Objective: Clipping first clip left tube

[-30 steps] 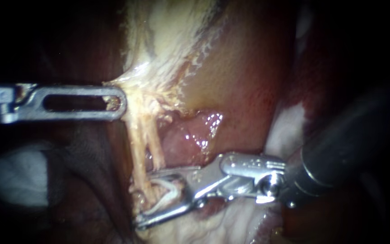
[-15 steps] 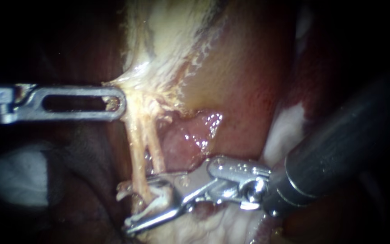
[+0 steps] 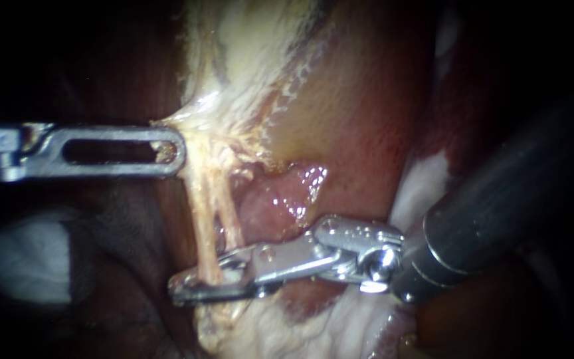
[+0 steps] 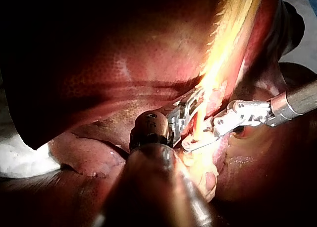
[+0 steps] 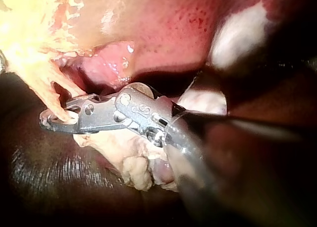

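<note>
Steel claw, right instrument (image 3: 179, 290): gaping a second ago, now squeezed nearly flat across the left tube (image 3: 200, 226).
Left instrument (image 3: 177, 149): claw clamped on pale tissue (image 3: 200, 136) above, keeping the tube taut.
Clip: not clearly seen, likely being pressed home.

My left instrument (image 3: 179, 151) shows plain silver. My right instrument (image 3: 181, 290) is silver too, with a dark grey shaft. I see the tube (image 3: 202, 226) pale straw-yellow and streaked, the liver (image 3: 367, 113) red-brown with fine speckles.
</note>
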Robot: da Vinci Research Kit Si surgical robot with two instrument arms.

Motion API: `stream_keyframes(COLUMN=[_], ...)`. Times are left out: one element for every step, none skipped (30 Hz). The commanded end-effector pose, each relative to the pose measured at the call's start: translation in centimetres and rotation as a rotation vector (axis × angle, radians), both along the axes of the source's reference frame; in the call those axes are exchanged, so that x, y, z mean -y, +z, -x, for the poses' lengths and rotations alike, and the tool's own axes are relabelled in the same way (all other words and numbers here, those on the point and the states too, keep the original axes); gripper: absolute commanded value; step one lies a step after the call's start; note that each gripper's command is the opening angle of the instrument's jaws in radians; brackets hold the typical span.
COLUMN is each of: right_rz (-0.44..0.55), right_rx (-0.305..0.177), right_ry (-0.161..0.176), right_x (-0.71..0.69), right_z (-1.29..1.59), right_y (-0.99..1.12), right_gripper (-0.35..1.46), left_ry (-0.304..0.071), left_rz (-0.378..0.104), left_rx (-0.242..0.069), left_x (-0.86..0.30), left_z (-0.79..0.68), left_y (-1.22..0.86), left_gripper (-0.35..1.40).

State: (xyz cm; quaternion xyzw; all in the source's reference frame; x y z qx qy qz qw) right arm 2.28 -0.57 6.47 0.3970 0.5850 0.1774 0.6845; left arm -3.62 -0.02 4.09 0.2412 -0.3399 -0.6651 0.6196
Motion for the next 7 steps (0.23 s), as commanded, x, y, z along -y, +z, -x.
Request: stream_keyframes(right_rz=[-0.002, -0.002, -0.002, -0.002, -0.002, -0.002, -0.007], right_rx=[-0.001, -0.001, -0.002, -0.002, -0.002, -0.002, 0.000], right_ry=[0.000, -0.001, -0.001, -0.001, -0.001, -0.001, -0.001], right_x=[0.01, 0.01, 0.01, 0.01, 0.02, 0.02, 0.02], right_z=[-0.01, 0.00, 0.00, 0.00, -0.01, -0.01, -0.01], right_y=[-0.02, -0.03, -0.03, -0.04, -0.04, -0.04, -0.04], right_gripper=[-0.35, -0.35, -0.35, -0.35, -0.35, -0.35, -0.35], left_ry=[0.000, 0.000, 0.000, 0.000, 0.000, 0.000, 0.000], left_rz=[0.000, 0.000, 0.000, 0.000, 0.000, 0.000, 0.000], left_rx=[0.000, 0.000, 0.000, 0.000, 0.000, 0.000, 0.000], left_x=[0.00, 0.00, 0.00, 0.00, 0.00, 0.00, 0.01], left_z=[0.00, 0.00, 0.00, 0.00, 0.00, 0.00, 0.00], left_y=[0.00, 0.00, 0.00, -0.01, -0.01, -0.01, -0.01], left_gripper=[-0.35, -0.35, -0.35, -0.35, -0.35, -0.35, -0.35])
